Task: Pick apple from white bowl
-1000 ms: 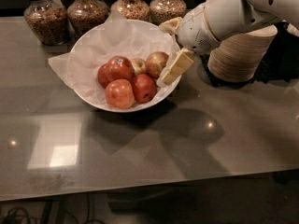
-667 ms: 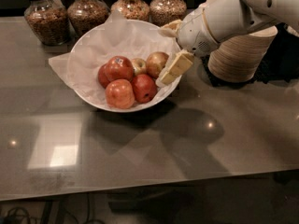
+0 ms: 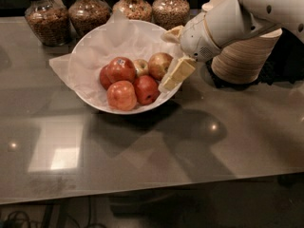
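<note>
The white bowl (image 3: 90,96) lined with crumpled white paper stands on the grey table, left of centre. Several apples lie in it. The pale yellow-green, reddish-blushed apple (image 3: 160,64) is at the right of the pile, next to a small yellowish apple (image 3: 141,66), with a deep red stickered apple (image 3: 120,69) farther left. My gripper (image 3: 175,53) reaches in from the right, over the bowl's right rim, just right of the pale apple. Its cream fingers are spread apart, one above (image 3: 173,33) and one below (image 3: 177,72), with nothing held.
Several glass jars of grains (image 3: 45,20) line the back edge of the table. A stack of beige paper bowls (image 3: 244,56) stands right behind my arm. Two more red apples (image 3: 122,95) lie at the bowl's front.
My gripper has sunk slightly at the bowl's right rim, beside the pale apple. The bowl and the apples have not moved.
</note>
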### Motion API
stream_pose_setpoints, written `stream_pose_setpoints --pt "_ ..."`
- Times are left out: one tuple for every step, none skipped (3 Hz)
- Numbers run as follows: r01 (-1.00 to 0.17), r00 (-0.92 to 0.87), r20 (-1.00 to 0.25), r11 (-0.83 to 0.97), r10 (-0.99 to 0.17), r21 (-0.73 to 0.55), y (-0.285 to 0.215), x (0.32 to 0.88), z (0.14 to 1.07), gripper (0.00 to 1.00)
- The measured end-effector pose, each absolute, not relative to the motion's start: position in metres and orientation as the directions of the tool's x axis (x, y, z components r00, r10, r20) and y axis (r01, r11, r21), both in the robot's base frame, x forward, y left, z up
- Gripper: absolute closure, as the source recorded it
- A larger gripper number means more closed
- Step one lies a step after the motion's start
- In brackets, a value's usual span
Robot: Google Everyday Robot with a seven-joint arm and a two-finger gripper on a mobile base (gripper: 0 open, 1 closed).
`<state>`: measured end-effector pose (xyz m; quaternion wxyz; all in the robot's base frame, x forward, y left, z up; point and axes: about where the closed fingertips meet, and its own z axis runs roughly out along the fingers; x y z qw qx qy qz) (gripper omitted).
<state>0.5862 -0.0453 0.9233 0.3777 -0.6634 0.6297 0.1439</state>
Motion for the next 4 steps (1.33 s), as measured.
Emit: stream_pose_setpoints --pt "-0.950 0.145 -0.664 0.085 -0.734 -0.301 -0.047 0.588 0.911 0.17" --pt "-0.953 0.131 -0.660 0.090 -0.740 -0.290 -0.048 0.589 0.903 0.18" --pt "-0.955 0.119 -0.656 0.095 -0.745 -0.281 -0.050 0.591 0.898 0.20" --pt "-0.955 0.113 -0.654 0.099 -0.748 -0.278 -0.051 0.592 0.895 0.24"
